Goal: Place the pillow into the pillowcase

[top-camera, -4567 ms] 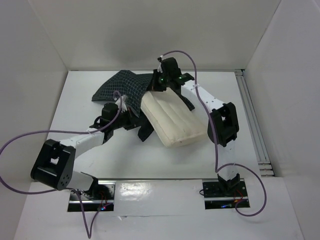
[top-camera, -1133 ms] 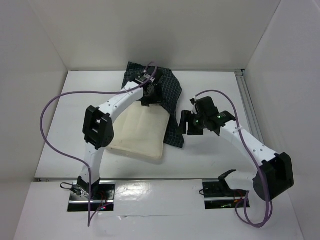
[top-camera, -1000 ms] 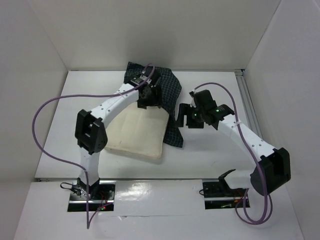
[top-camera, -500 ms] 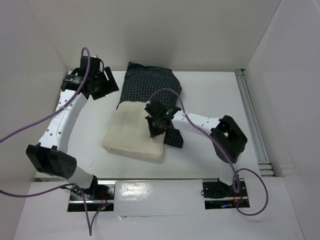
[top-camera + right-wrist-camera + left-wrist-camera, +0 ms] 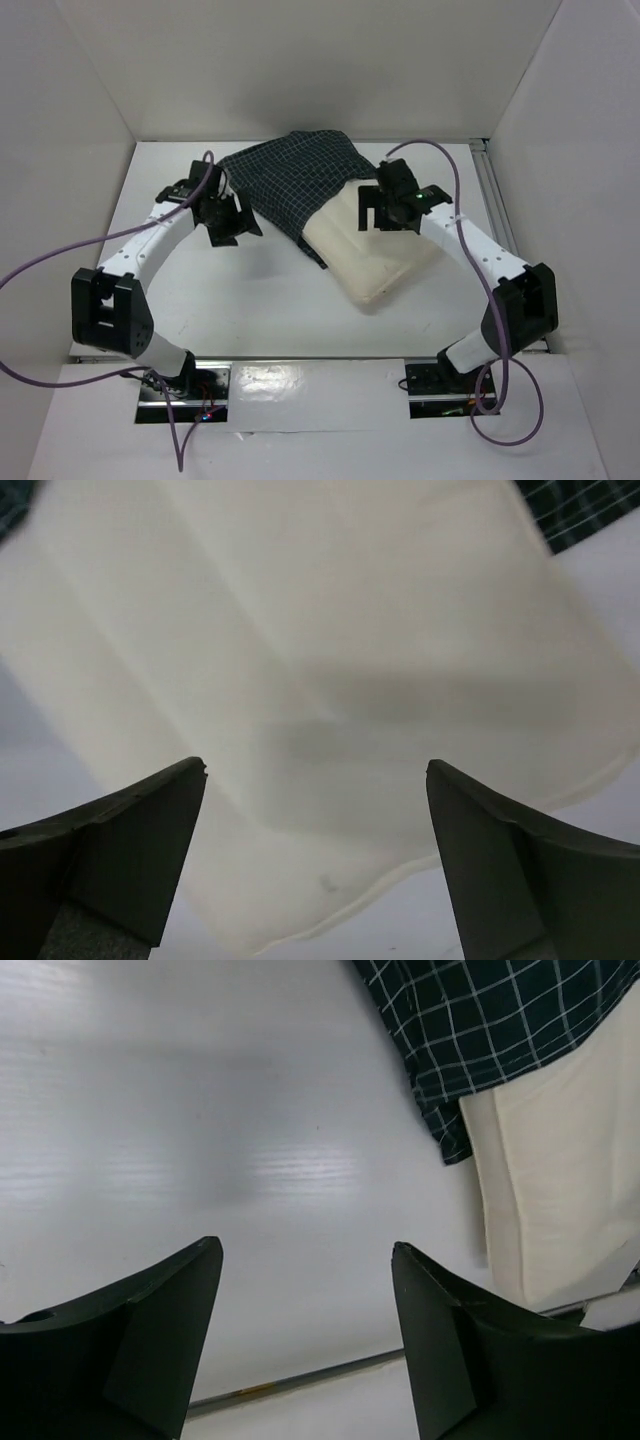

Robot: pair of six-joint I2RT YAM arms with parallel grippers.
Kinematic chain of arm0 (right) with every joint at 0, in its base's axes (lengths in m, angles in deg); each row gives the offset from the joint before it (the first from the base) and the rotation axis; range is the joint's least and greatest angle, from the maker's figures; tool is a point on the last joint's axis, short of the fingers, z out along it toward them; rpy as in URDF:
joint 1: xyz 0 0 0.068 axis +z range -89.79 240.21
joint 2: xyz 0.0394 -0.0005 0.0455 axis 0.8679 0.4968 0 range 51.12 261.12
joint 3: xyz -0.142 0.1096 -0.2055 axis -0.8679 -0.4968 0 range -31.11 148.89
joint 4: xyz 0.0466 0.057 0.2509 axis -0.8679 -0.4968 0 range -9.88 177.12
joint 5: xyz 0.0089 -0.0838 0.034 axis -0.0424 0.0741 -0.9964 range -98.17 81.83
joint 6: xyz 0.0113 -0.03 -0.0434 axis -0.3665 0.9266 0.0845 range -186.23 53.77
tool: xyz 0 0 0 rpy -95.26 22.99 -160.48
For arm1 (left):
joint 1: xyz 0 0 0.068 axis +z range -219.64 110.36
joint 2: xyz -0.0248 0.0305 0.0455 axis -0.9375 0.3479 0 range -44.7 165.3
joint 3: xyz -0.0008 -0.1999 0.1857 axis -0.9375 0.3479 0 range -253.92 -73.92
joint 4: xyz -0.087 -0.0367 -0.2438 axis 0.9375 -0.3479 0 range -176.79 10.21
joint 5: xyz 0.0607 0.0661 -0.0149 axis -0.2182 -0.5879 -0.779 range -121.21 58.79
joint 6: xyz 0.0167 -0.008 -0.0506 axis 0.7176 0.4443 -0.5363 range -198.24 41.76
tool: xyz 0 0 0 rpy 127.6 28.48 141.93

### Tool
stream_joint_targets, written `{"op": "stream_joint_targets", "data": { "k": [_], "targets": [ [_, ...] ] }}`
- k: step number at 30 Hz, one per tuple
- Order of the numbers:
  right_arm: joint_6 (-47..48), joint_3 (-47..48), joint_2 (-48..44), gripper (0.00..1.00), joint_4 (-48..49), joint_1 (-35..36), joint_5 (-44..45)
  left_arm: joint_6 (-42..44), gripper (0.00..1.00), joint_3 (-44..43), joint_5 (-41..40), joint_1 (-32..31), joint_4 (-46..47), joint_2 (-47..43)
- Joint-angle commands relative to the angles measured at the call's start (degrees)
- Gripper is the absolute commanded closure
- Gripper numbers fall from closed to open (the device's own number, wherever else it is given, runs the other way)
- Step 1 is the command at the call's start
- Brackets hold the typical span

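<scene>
The dark checked pillowcase (image 5: pixel 290 178) lies spread at the back of the table. Its near edge overlaps the far end of the cream pillow (image 5: pixel 378 255), which slants toward the near right. My right gripper (image 5: pixel 385 220) hovers open over the pillow's far end; the right wrist view shows the pillow (image 5: pixel 300 650) below the open right gripper (image 5: pixel 315 767), with nothing held. My left gripper (image 5: pixel 238 230) stands open over bare table just left of the pillowcase. The left wrist view shows the open left gripper (image 5: pixel 305 1248), the pillowcase (image 5: pixel 490 1030) and the pillow (image 5: pixel 560 1180) off to the right.
White walls close in the table at the back and on both sides. An aluminium rail (image 5: pixel 505 240) runs along the right edge. The arm bases sit on a metal strip (image 5: pixel 320 378) at the near edge. Purple cables loop off both arms.
The pillow and pillowcase have shifted right and turned. My left gripper came in from the far left corner to beside the pillowcase. My right gripper moved to the pillow's far end, now open.
</scene>
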Motion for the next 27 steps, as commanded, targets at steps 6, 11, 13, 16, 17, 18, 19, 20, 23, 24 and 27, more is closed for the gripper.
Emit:
{"op": "stream_joint_targets", "data": {
  "k": [6, 11, 13, 16, 17, 18, 19, 20, 23, 24, 27],
  "targets": [
    [7.0, 7.1, 7.2, 0.00, -0.1, 15.8, 4.4, -5.2, 0.15, 11.8, 6.6, -4.2, 10.7, 0.1],
    [11.3, 4.0, 14.4, 0.00, 8.3, 18.1, 6.2, -6.7, 0.15, 17.2, 6.1, -5.9, 13.6, -2.7],
    [11.9, 2.4, 16.9, 0.09, 11.5, 18.1, 4.0, -7.2, 0.15, 19.6, 6.1, -6.4, 15.4, -3.2],
    [11.1, 6.0, 21.4, 1.00, 9.5, 17.5, 4.0, -7.8, 0.15, 22.5, 7.3, -9.3, 19.9, -3.8],
    [11.1, 8.6, 20.3, 1.00, 8.6, 17.0, 4.0, -7.8, 0.15, 23.0, 8.4, -10.7, 21.0, -3.8],
    [11.7, 9.1, 18.7, 1.00, 8.6, 17.0, 2.9, -8.4, 0.15, 23.0, 8.4, -11.5, 22.2, -3.8],
    [12.5, 9.1, 16.7, 1.00, 9.2, 17.0, 1.7, -9.3, 0.15, 23.8, 9.2, -12.2, 25.0, -3.8],
    [12.5, 9.7, 14.7, 1.00, 9.2, 16.1, -1.5, -9.3, 0.13, 24.4, 9.8, -12.8, 26.7, -3.8],
    [12.5, 13.3, 8.8, 1.00, 7.5, 13.1, -9.3, -10.7, 0.10, 24.4, 10.4, -15.3, 32.3, -2.6],
    [12.5, 14.0, 8.2, 1.00, 6.0, 12.5, -11.0, -10.7, 0.10, 24.4, 10.4, -15.3, 33.4, -2.6],
    [11.9, 15.4, 7.0, 1.00, 5.3, 11.1, -15.9, -10.7, 0.09, 24.4, 11.1, -15.3, 39.0, -1.8]
  ]
}}
